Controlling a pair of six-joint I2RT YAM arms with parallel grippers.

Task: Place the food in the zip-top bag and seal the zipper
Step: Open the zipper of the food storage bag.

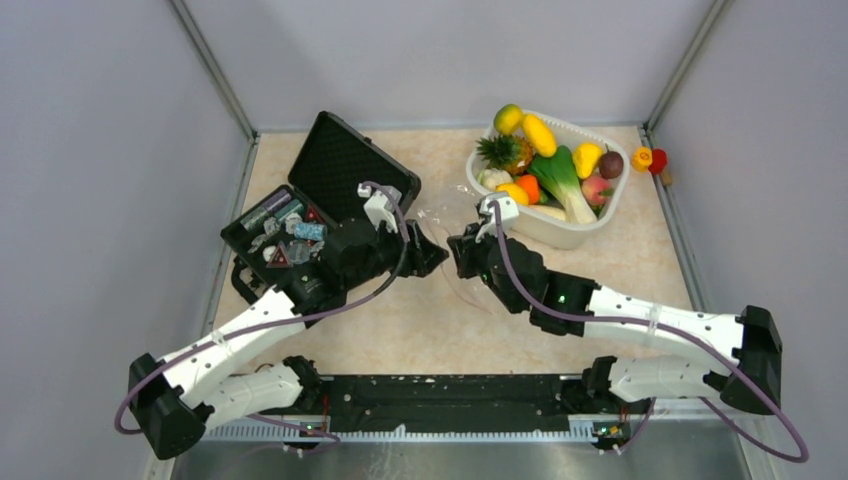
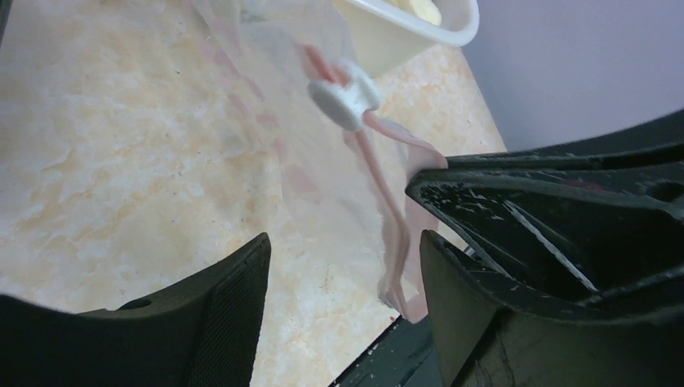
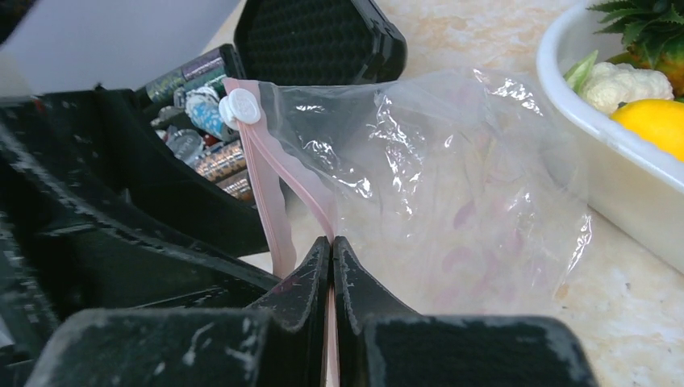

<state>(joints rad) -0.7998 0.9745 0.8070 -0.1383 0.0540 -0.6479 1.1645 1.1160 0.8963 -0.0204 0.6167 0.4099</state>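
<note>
The clear zip-top bag hangs upright between my two grippers, empty. Its pink zipper strip carries a white slider. My right gripper is shut on the pink strip. My left gripper is open, and the strip hangs between its fingers, close to the right finger. In the top view both grippers, left and right, meet at the bag. The food lies in the white tub: pineapple, mango, leafy stalk, plum, peach, cauliflower.
An open black case with small items lies at the left, under my left arm. Two small toy pieces, orange and red, sit by the right wall beyond the tub. Grey walls close in the table on three sides.
</note>
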